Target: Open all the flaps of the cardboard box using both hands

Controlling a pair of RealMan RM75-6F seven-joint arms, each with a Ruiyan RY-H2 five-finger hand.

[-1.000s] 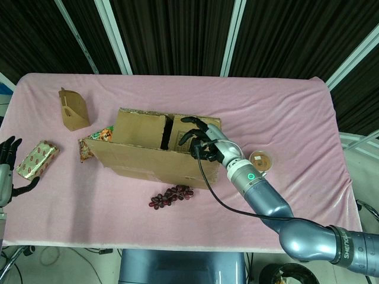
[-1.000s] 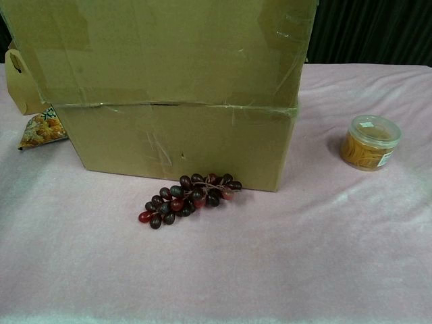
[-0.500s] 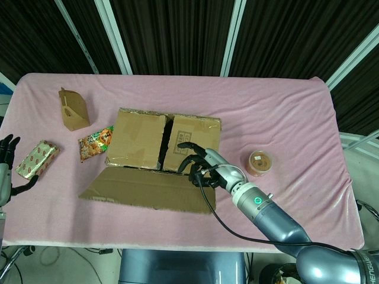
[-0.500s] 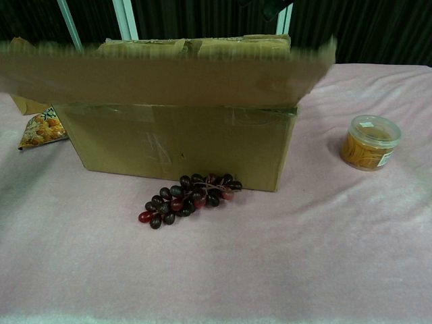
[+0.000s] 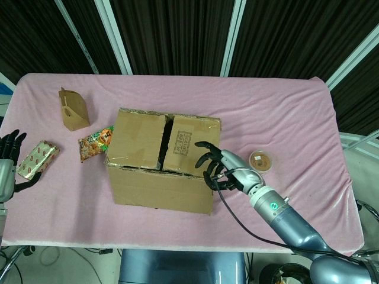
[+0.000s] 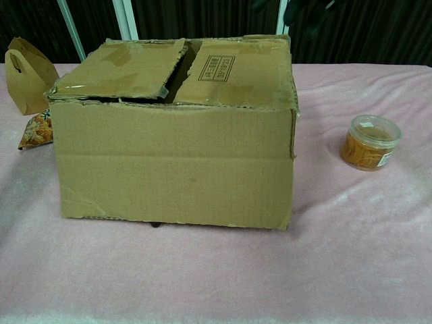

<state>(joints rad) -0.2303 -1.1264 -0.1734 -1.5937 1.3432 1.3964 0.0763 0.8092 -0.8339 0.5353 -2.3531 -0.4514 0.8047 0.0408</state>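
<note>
Box (image 5: 160, 160) sits in the middle of the frame on the pink table (image 5: 284, 118), its long front flap hanging down the front side, while two short flaps lie flat on top. The right hand (image 5: 218, 168) hangs at the box's lower right corner, fingers spread and holding nothing, likely to reach a top flap. The left hand (image 5: 9, 155) waits at the far left edge, open too, beside a snack pack (image 5: 37, 160).

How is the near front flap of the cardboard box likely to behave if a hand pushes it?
Probably floppy at its hinge: the front flap hangs straight down over the cardboard box, free along its bottom edge. Its torn lower corners suggest soft, worn board that may bend rather than swing as one stiff panel. It looks light, so the right hand beside it could likely lift it.
</note>
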